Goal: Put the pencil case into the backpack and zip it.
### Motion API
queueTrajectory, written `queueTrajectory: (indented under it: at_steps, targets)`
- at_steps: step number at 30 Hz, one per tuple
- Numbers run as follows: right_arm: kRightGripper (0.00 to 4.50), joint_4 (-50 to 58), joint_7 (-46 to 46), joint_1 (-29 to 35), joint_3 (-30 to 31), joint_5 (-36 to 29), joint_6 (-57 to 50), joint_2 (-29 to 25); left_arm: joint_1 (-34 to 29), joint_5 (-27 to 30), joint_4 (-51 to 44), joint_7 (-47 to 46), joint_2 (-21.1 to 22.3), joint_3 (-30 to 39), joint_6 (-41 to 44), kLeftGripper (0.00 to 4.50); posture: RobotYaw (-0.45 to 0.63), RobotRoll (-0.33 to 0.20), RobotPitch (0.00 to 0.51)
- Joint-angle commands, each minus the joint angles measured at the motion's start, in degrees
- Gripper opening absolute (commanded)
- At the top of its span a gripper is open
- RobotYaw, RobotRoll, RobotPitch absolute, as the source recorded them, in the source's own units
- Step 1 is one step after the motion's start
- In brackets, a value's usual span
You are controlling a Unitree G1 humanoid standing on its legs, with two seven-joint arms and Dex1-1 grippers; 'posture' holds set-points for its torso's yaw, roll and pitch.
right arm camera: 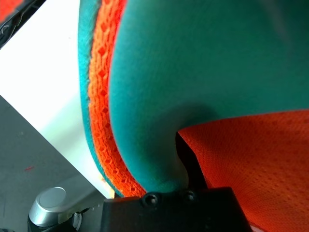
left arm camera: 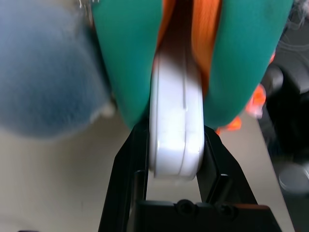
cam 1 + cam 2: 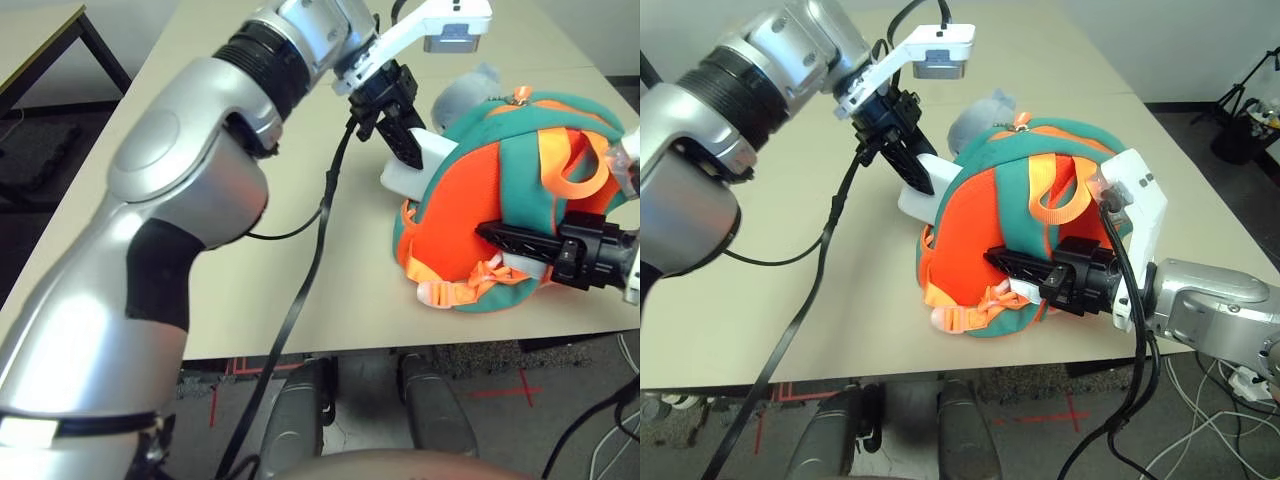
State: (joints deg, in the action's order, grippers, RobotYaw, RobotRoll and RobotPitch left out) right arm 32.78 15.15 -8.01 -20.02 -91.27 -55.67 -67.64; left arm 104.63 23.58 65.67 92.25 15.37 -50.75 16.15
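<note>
Feeding pencil case (image 2: 175, 111) into backpack (image 3: 1010, 200)
Stiff, smooth, light; left claw (image 2: 175, 159) letting go of its end, right claw (image 3: 1015, 265) pressed onto soft fabric.

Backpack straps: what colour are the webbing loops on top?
Bright orange, against teal trim on the backpack; the straps show best in the right eye view.

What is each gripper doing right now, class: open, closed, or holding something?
Left gripper: opening, letting go of the flat white pencil case in the orange-and-teal backpack.
Right gripper: closed on the backpack's fabric.
</note>
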Motion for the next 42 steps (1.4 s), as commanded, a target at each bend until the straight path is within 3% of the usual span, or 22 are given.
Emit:
queueTrajectory:
  at_steps: [1,8,13,25,29,42]
  targets:
    - [0.08,0.03,0.54,0.08,1.22,0.75,-1.23,0.13,-1.56,-1.97,-1.31,0.06,1.03,8.4,1.22,2.35,-0.11,0.0,0.147]
    - [0.08,-1.38,2.16,-1.89,2.63,2.28,-1.9,0.33,-9.2,-4.87,-11.48,-3.38,8.55,22.55,6.07,4.49,-0.07,0.0,0.15]
    - [0.08,-2.85,3.94,-4.26,4.38,3.87,-2.88,0.52,-13.57,-7.37,-19.25,-3.69,13.53,27.19,12.04,4.5,-0.04,0.0,0.146]
    - [0.08,-4.13,6.13,-7.17,5.69,6.88,-4.77,2.19,-24.58,-5.82,-38.71,-2.62,13.12,30.67,23.87,4.5,-0.04,0.0,0.137]
    - [0.08,-3.98,6.22,-7.37,5.69,7.18,-5.04,2.7,-24.78,-6.58,-37.59,-6.1,10.92,31.82,24.47,4.5,-0.04,0.0,0.137]
    - [0.08,-4.23,6.41,-8.7,6.34,8.57,-5.89,4.53,-24.56,-8.32,-33.37,-5.25,10.4,32.08,23.18,4.5,-0.04,0.0,0.141]
